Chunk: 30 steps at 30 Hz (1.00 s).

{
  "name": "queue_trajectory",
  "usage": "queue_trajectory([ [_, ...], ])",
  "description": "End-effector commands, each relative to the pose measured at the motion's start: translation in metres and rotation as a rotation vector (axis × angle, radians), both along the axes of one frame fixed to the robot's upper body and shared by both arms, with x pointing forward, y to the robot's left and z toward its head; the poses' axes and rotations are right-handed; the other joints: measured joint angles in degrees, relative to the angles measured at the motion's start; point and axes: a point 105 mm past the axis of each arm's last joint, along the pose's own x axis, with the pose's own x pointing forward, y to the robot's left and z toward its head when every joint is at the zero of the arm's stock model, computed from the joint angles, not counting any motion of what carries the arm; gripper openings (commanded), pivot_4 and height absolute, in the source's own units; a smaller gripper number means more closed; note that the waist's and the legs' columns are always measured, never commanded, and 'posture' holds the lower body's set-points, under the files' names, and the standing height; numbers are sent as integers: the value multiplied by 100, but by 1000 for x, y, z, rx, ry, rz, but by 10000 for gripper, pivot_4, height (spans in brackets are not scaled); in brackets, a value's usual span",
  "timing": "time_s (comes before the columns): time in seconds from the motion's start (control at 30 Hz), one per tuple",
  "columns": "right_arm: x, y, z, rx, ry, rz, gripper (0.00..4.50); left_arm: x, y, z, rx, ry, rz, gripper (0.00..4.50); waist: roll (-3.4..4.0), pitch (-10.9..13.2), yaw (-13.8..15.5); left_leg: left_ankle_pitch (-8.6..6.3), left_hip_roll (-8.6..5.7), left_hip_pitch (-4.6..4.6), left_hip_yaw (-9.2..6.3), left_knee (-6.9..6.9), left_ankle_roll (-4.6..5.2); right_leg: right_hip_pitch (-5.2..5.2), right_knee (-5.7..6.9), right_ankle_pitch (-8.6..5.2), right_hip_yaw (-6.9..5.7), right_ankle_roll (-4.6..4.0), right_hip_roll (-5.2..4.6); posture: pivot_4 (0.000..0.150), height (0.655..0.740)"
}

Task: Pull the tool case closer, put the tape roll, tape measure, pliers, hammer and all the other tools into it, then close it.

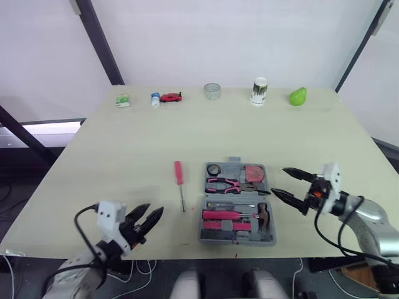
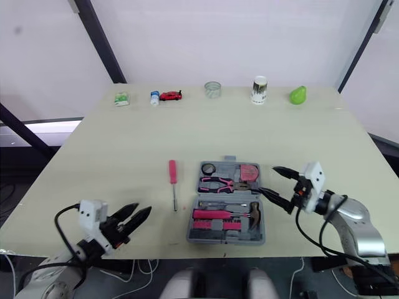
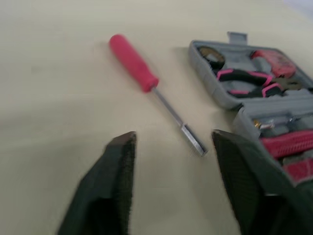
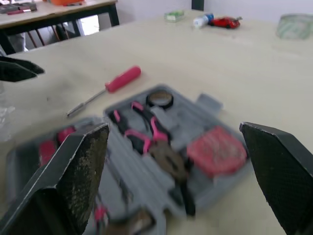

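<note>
The grey tool case (image 1: 237, 204) lies open near the table's front edge, holding a black tape roll (image 1: 214, 169), a red tape measure (image 1: 254, 174), pink-handled pliers (image 1: 224, 185), a hammer (image 1: 264, 216) and pink tools. A red-handled screwdriver (image 1: 179, 181) lies on the table just left of the case. My right gripper (image 1: 288, 184) hovers open at the case's right side with nothing between its fingers. My left gripper (image 1: 144, 221) is open at the front left, short of the screwdriver (image 3: 146, 83).
Along the table's far edge stand a green packet (image 1: 123, 100), a small bottle (image 1: 155, 99), a red toy car (image 1: 171, 97), a clear glass cup (image 1: 212, 91), a paper cup (image 1: 259, 91) and a green pear-shaped object (image 1: 298, 96). Bare tabletop (image 1: 218, 134) lies between them and the case.
</note>
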Motion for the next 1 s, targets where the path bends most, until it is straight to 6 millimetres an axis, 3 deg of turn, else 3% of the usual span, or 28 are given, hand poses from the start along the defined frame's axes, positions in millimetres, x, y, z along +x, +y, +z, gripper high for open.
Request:
queue_trajectory([
  [0.03, -19, -32, 11, -47, -38, -35, 45000, -17, 22, -1, 34, 2, 54, 43984, -1, 7, -13, 0, 0, 0, 1, -1, 0, 0, -1, -1, 0, 0, -1, 1500, 7400],
  [0.3, -48, -83, -8, -131, 47, -116, 45000, -33, 35, -9, 55, 39, 70, 43984, -37, 37, -17, -1, 6, 5, 4, 0, -1, -13, 0, -19, 2, 13, -7, 1500, 7400],
  [0.5, -49, -91, -13, -129, 41, -141, 45000, -26, 30, 1, 57, 16, 59, 43984, -38, 46, -17, -2, 8, -3, 14, -4, -1, -20, 0, -9, 10, -5, -12, 1500, 7400],
  [0.73, -33, -63, -1, -69, -33, -55, 45000, 6, 16, 26, 57, -64, 76, 43984, -37, 51, -13, -1, 5, -2, 13, -2, -1, -18, 4, -6, 9, -7, -9, 1500, 7400],
  [0.93, -27, -15, 22, -21, -92, 140, 45000, 42, 4, 40, 116, -63, 128, 43984, -31, 55, -11, -1, 1, -4, 10, -3, -1, -15, 7, -3, 8, -5, -3, 1500, 7400],
  [1.0, -26, -9, 26, -12, -97, 161, 45000, 47, 3, 41, 130, -54, 138, 43984, -33, 56, -11, -1, 0, -4, 8, -2, -1, -15, 7, 6, 8, 9, -2, 1500, 7400],
])
